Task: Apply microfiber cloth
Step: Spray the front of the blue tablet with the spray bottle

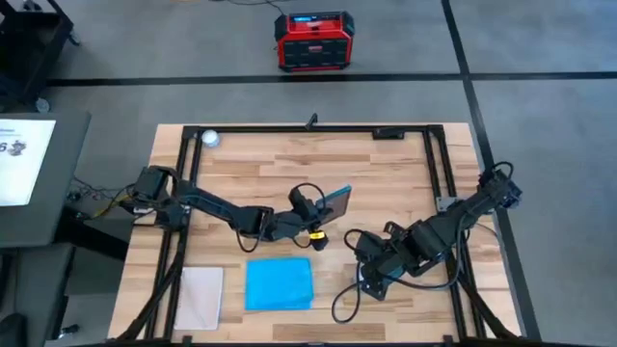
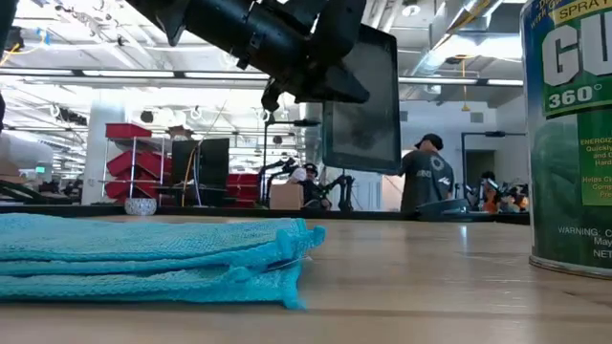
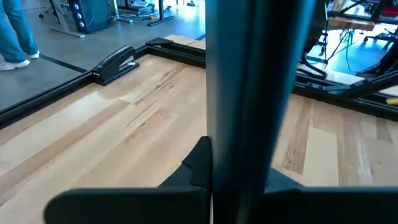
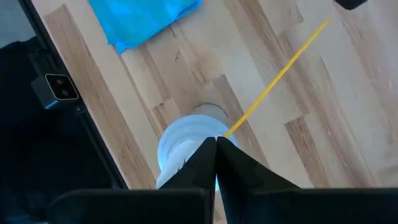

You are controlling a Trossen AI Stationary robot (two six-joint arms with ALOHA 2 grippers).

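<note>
Currently your left hand (image 1: 318, 214) is raised above the middle of the wooden surface (image 1: 405, 183), its fingers clamped on the dark tablet (image 1: 336, 201). You can confirm the grip in the left wrist view, where the tablet (image 3: 255, 93) stands on edge between the two dark fingers (image 3: 198, 163), filling the gap. From table height the tablet (image 2: 361, 100) hangs upright under the left hand (image 2: 316, 81), clear of the surface.

The microfiber cloth (image 1: 279, 283) lies flat on the surface, on the near side of your left hand and well below it, apart from the tablet. At table height it shows as a folded blue stack (image 2: 153, 258) with nothing resting on it. A pale grey-white sheet (image 1: 201, 296) lies just beside the cloth, on the side away from your right hand.

Your right hand (image 1: 371, 280) sits low, beside the cloth's other edge. Its fingers (image 4: 202, 163) are pressed together with no gap, tips over the top of a spray can (image 4: 186, 146); whether they touch it you cannot tell. The cloth (image 4: 140, 18) shows beyond the can.
</note>
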